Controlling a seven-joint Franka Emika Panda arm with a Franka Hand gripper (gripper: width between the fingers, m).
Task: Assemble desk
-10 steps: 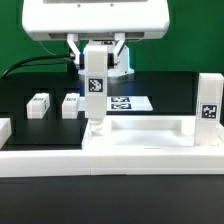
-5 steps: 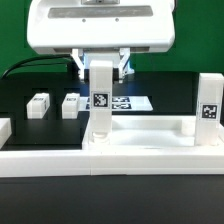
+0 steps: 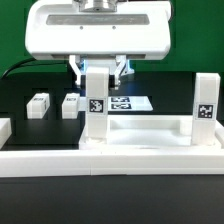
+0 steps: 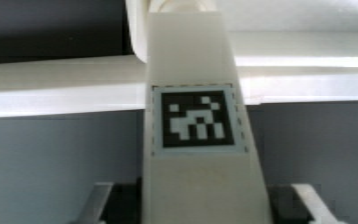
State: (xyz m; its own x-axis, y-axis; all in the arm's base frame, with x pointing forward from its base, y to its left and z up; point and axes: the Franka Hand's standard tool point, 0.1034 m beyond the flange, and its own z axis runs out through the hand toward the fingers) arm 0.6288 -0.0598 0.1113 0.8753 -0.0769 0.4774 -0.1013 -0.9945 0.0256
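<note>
My gripper (image 3: 98,70) is shut on the upper end of a white square leg (image 3: 96,110) and holds it upright, its tag facing the camera. The leg's lower end is at the left part of the white desk top (image 3: 150,152), which lies along the front of the table. Whether the leg touches the top I cannot tell. A second leg (image 3: 205,106) stands upright at the top's right end. In the wrist view the held leg (image 4: 197,120) fills the middle, with a finger (image 4: 105,200) on each side and the top's rim (image 4: 51,85) behind.
Two loose legs (image 3: 40,105) (image 3: 71,103) lie on the black table at the exterior view's left. The marker board (image 3: 130,102) lies behind the held leg. A white border rail (image 3: 5,130) sits at the left edge.
The gripper has come down with the leg. The leg is still upright and its lower end has dropped to the desk top.
</note>
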